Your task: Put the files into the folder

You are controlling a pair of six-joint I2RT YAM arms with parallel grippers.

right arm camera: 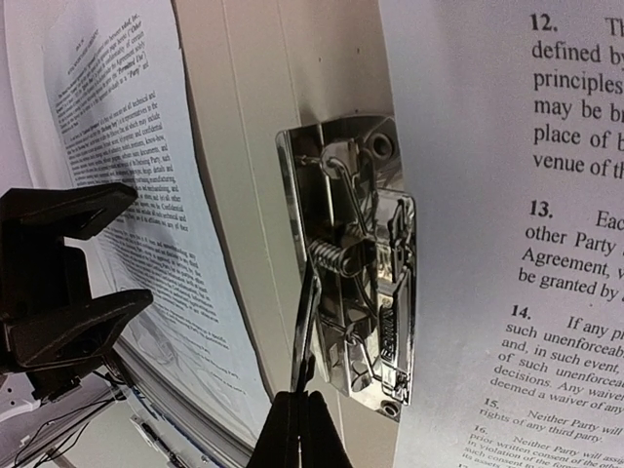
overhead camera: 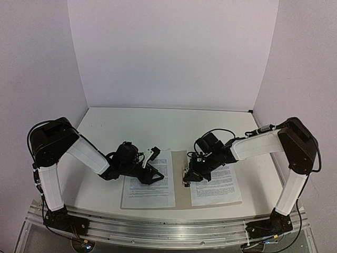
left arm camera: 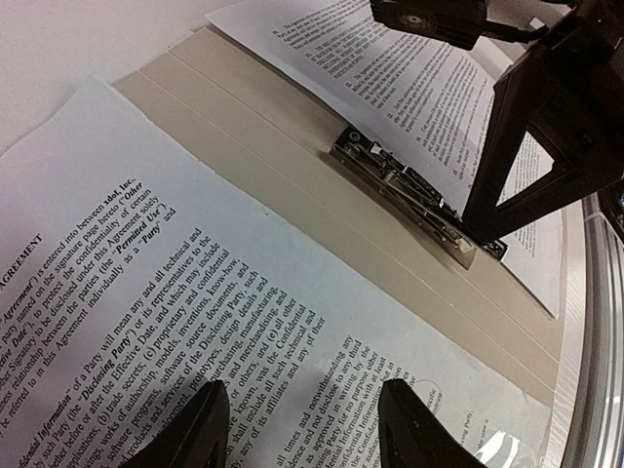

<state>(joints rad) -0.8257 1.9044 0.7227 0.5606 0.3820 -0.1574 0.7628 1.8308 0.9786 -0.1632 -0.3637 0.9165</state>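
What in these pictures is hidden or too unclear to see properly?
Top view: the right hand hides most of the metal clip; print on the left sheet and right sheet is too small to read.
Left wrist view: the right hand blocks one end of the clip.
Right wrist view: the left hand covers part of the left sheet; the right sheet's lines run off the right edge.

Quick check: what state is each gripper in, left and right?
Left gripper: open, holding nothing, over the left sheet.
Right gripper: closed on the wire lever of the metal clip.
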